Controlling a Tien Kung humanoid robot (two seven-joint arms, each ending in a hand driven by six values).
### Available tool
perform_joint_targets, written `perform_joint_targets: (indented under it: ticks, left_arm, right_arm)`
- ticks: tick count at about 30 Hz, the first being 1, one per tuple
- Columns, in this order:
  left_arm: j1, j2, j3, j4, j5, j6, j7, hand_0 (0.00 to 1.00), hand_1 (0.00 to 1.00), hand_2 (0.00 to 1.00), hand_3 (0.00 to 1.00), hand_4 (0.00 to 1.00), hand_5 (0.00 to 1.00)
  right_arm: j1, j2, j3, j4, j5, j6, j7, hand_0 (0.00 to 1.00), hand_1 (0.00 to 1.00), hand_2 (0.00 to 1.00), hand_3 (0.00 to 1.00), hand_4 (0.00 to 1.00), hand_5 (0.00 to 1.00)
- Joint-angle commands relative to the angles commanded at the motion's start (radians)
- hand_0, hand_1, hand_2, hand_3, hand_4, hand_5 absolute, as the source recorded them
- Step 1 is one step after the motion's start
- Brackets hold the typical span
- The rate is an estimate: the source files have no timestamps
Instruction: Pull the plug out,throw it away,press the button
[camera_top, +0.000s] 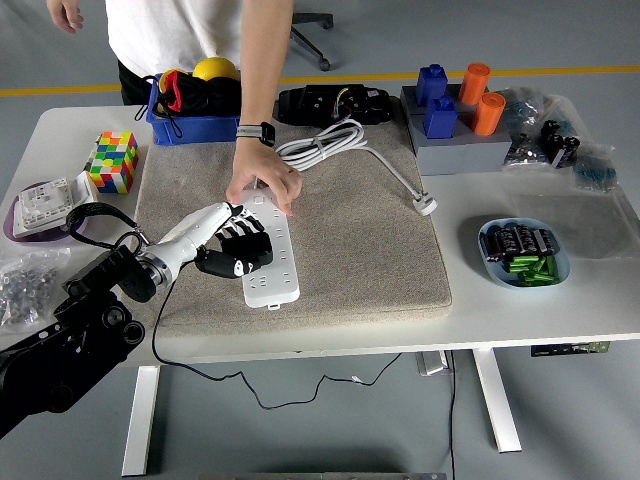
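The first step is in hand: pulling the plug out. The black plug (243, 252) sits in the white power strip (268, 250), which lies on the grey mat (350, 240) toward the tabletop's (560, 310) left half, nearer the near edge. The left hand (222, 243) reaches in from the left, and its fingers (228, 218) are curled over the plug, grasping it as far as can be judged. A person's hand (262, 186) presses down on the far end of the strip, apparently steadying it. The next move likely calls for a straight pull upward off the strip, with the grip kept firm so the plug comes free without dragging the strip along. The right hand is not in view
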Motion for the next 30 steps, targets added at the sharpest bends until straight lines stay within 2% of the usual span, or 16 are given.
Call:
perform_joint_targets:
  ticks: [16, 21, 28, 29, 30]
  left_arm:
    - [0.008, 0.008, -0.056, -0.061, -0.009, 0.012, -0.018, 0.383, 0.288, 0.336, 0.540, 0.636, 0.002]
    - [0.002, 0.008, -0.100, 0.002, -0.003, 0.022, -0.025, 0.389, 0.288, 0.334, 0.539, 0.634, 0.002]
    - [0.000, 0.013, -0.108, 0.079, 0.005, 0.029, -0.030, 0.405, 0.291, 0.335, 0.539, 0.633, 0.002]
    - [0.000, 0.012, -0.108, 0.086, 0.005, 0.028, -0.030, 0.443, 0.333, 0.361, 0.559, 0.648, 0.002]
    - [0.000, 0.012, -0.108, 0.093, 0.005, 0.028, -0.030, 0.443, 0.333, 0.361, 0.559, 0.648, 0.002]
  right_arm:
    - [0.000, 0.002, 0.001, 0.000, 0.000, 0.000, 0.000, 0.750, 0.676, 0.674, 0.630, 0.660, 0.521]
    - [0.001, 0.002, 0.001, 0.001, 0.002, -0.001, 0.001, 0.750, 0.676, 0.673, 0.630, 0.659, 0.521]
    - [0.000, 0.004, 0.001, -0.001, 0.001, 0.000, 0.000, 0.749, 0.676, 0.673, 0.630, 0.660, 0.522]
    - [0.000, 0.004, 0.001, 0.000, 0.001, 0.000, 0.000, 0.750, 0.676, 0.673, 0.630, 0.660, 0.521]
    - [0.001, 0.004, 0.000, 0.000, 0.001, 0.000, 0.001, 0.750, 0.676, 0.673, 0.630, 0.660, 0.521]
